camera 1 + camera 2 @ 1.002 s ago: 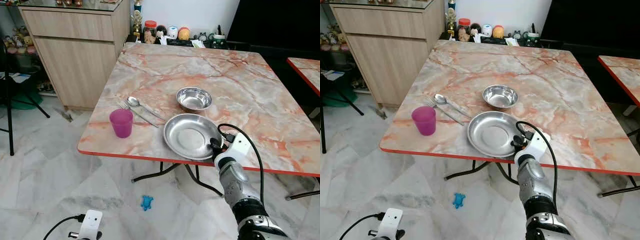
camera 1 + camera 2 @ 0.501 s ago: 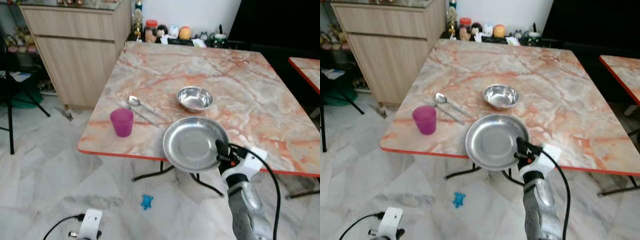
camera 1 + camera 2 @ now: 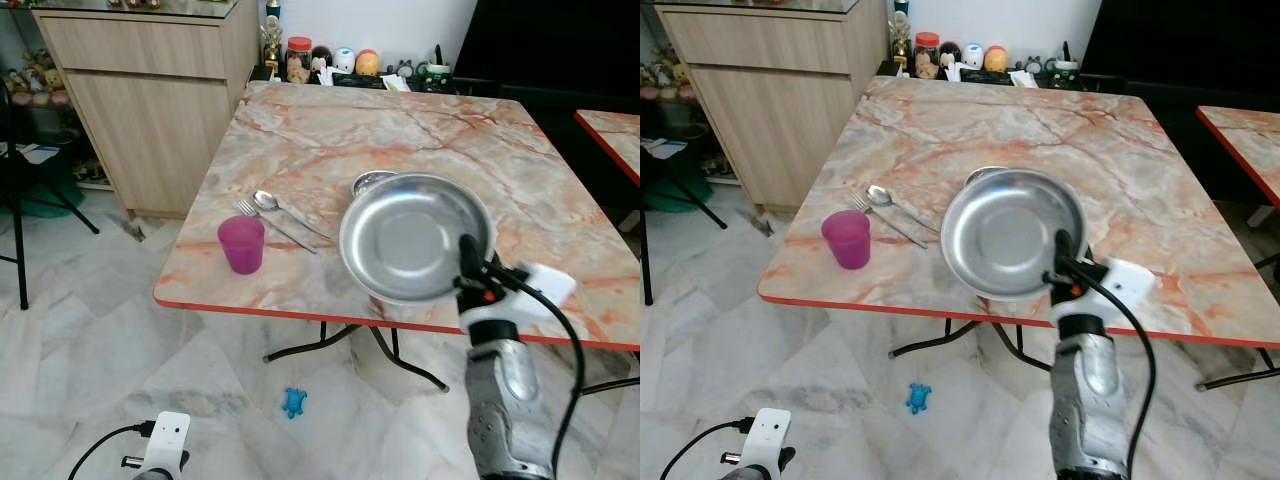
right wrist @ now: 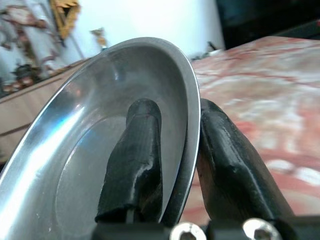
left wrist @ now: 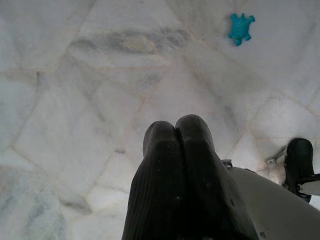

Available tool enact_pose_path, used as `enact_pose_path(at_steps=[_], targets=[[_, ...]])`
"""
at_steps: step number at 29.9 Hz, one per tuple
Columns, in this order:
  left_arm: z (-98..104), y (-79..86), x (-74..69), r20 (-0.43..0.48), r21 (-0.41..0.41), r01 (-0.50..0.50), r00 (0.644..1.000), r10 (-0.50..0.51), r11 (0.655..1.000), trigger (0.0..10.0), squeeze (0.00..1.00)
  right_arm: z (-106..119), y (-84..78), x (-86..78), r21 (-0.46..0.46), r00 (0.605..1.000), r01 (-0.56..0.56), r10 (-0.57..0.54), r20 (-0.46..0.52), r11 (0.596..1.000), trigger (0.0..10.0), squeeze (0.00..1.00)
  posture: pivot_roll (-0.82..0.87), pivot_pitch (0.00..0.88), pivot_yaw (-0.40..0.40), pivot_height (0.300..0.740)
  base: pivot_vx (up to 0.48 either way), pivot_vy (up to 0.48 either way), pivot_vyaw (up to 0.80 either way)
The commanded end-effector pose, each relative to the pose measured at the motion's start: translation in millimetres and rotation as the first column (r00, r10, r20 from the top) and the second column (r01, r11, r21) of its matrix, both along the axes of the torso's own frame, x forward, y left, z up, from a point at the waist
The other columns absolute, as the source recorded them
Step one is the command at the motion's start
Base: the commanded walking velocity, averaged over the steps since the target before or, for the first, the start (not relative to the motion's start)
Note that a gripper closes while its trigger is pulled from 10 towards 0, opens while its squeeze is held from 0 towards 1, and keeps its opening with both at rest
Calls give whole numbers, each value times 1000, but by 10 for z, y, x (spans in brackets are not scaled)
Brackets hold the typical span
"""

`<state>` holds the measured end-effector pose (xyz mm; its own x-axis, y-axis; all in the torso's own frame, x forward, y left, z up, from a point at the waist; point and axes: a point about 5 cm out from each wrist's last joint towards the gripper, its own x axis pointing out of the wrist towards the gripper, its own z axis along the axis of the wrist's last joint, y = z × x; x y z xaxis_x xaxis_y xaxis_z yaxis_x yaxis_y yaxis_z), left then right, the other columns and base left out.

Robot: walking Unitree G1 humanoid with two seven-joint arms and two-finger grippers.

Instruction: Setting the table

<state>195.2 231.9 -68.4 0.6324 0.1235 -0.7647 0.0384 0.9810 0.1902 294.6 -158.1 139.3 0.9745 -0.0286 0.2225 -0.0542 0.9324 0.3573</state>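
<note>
My right gripper is shut on the rim of a steel plate, holding it tilted up in the air over the table's near edge. In the right wrist view one finger lies inside the steel plate and the other behind its rim. A small steel bowl peeks out behind the plate. A purple cup stands near the front left of the marble table, with a spoon and fork just beyond it. My left gripper hangs shut over the floor.
A wooden cabinet stands left of the table. Jars and figurines line the table's far edge. A second table's corner is at the right. A small blue toy lies on the tiled floor under the table.
The right gripper has lifted the plate off the table and tilted it upward, so it now covers most of the bowl. The cup and cutlery have stayed put.
</note>
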Motion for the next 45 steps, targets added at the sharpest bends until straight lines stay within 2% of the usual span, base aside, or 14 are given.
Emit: enact_pose_path(at_steps=[1,11,45], targets=[[-37,-21,-58,-13,-5,-19,1000,19,1000,10000,0,73,48,36,-22,999,-21,21,32,1000,10000,0,99,25,-90,740,0,-251,0],[-72,-73,-102,-26,-11,-22,999,22,1000,10000,0,118,90,123,-40,999,-22,23,40,999,10000,0,89,11,-91,740,0,-255,0],[-71,-132,-73,-28,-13,8,1000,-8,1000,10000,0,81,95,143,-52,999,-28,29,28,998,10000,0,77,0,-82,740,0,-251,0]])
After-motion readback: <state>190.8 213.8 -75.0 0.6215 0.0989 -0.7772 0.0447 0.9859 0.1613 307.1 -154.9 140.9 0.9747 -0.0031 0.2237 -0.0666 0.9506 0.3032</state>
